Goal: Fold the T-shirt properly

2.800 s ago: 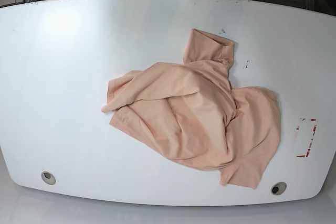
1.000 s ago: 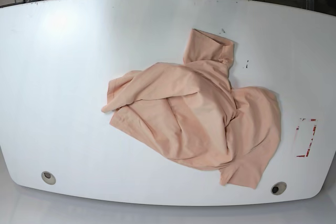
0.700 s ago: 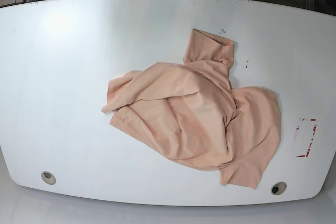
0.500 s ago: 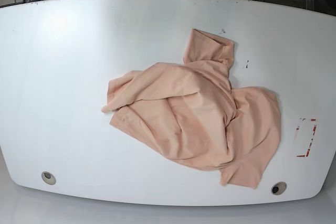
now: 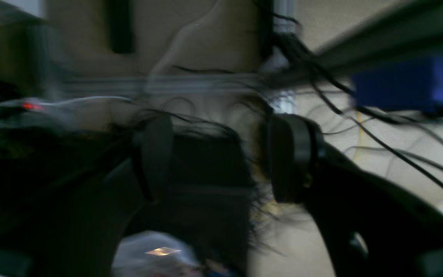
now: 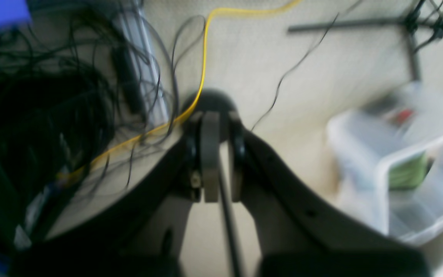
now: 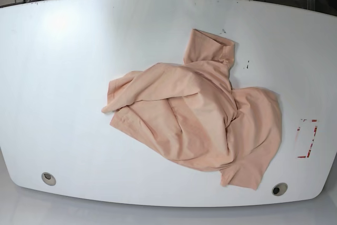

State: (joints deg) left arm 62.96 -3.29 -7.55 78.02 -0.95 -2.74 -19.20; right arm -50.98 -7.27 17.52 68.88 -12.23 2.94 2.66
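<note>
The peach T-shirt (image 7: 200,111) lies crumpled in a heap right of the middle of the white table (image 7: 68,77). One sleeve points to the far side, another part to the near right edge. No emoji print shows. Neither arm is in the base view. My left gripper (image 5: 221,157) is open and empty, aimed at the room and cables away from the table. My right gripper (image 6: 214,154) is shut with nothing between its pads, above the floor. The shirt is not in either wrist view.
A red-marked rectangle (image 7: 307,138) is on the table's right edge. Two round holes (image 7: 48,178) (image 7: 279,188) sit near the front edge. The right wrist view shows a clear plastic bin (image 6: 406,165), a yellow cable (image 6: 202,65) and black cables on the floor.
</note>
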